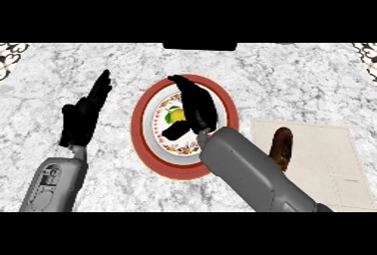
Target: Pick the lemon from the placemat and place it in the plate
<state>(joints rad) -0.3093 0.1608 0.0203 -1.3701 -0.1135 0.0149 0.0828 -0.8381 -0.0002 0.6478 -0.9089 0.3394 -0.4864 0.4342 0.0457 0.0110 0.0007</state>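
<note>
The grey-and-white marbled stone worktop (309,74) fills the view and carries everything else. On its right part lies a beige rectangular cloth placemat (324,164), flat, with a dark brown elongated object (282,147) resting on its left portion; what that object is cannot be told. Just left of the placemat sits a round plate with a red rim and a white, flower-patterned centre (147,124). The right grey forearm (250,174) comes in from the lower right and crosses the plate's lower right rim. Its black right robot hand (195,107) hovers over the plate's centre, fingers straight and pointing away from the robot, holding nothing. The left grey forearm (55,182) rises from the lower left, and the black left robot hand (85,117) rests open, fingers up, left of the plate and apart from it. The small yellow lemon (177,116) lies inside the plate, on its patterned centre, just beside the right robot hand's thumb.
</note>
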